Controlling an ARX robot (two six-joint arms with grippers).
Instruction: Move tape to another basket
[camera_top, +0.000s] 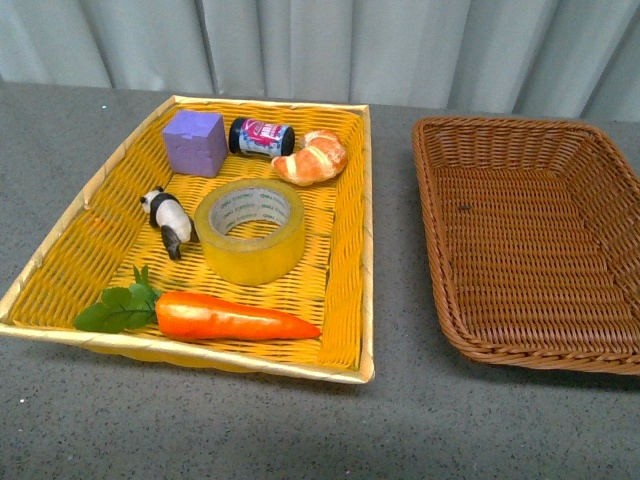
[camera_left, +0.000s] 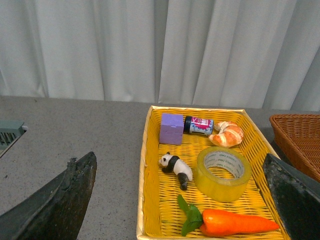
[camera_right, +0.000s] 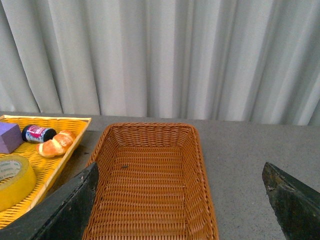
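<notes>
jaws on the left gripper and right gripper stand wide and empty; pickup seems not yet begun, so the left should descend astride the tape, bound for the brown wicker basket.

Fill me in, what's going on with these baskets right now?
Nothing is gripped yet. The tape lies flat in the yellow basket, next to a toy panda and a carrot. The brown basket to its right has no tape in it. The left tool and right tool are both open.
</notes>
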